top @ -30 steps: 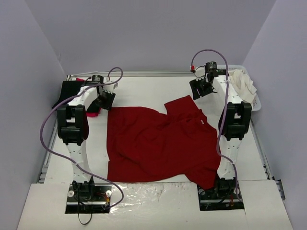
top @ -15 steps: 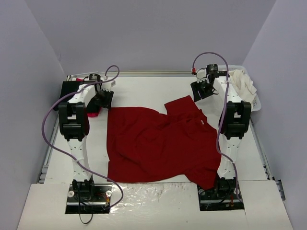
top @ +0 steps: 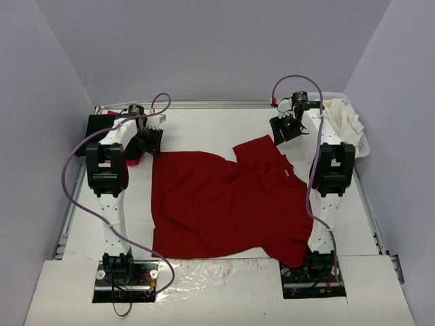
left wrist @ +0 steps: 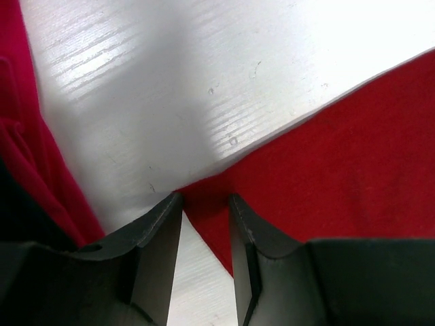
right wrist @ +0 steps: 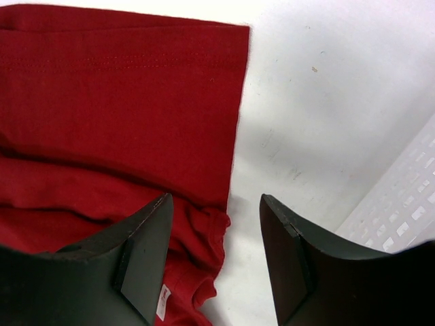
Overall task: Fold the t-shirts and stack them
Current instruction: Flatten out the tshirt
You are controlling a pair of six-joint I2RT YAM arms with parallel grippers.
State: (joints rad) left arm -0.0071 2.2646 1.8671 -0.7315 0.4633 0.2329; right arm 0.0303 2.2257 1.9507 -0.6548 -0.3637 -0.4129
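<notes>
The left end effector [left wrist: 204, 198], narrowly parted and empty, straddles the far-left corner of the dark red t-shirt [left wrist: 340, 170]; the right end effector [right wrist: 216, 198], wide open and empty, hangs over its far sleeve edge, cloth spreading nearward across the surface [top: 204, 129]

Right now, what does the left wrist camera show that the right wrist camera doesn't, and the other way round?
Only the left wrist view shows the left pincer, open, straddling a corner of the dark red t-shirt, plus a bright red cloth at the left edge. Only the right wrist view shows the right pincer, open above a sleeve edge, the white lattice basket and a small white label. Both show the same dark red t-shirt on the white table.
</notes>
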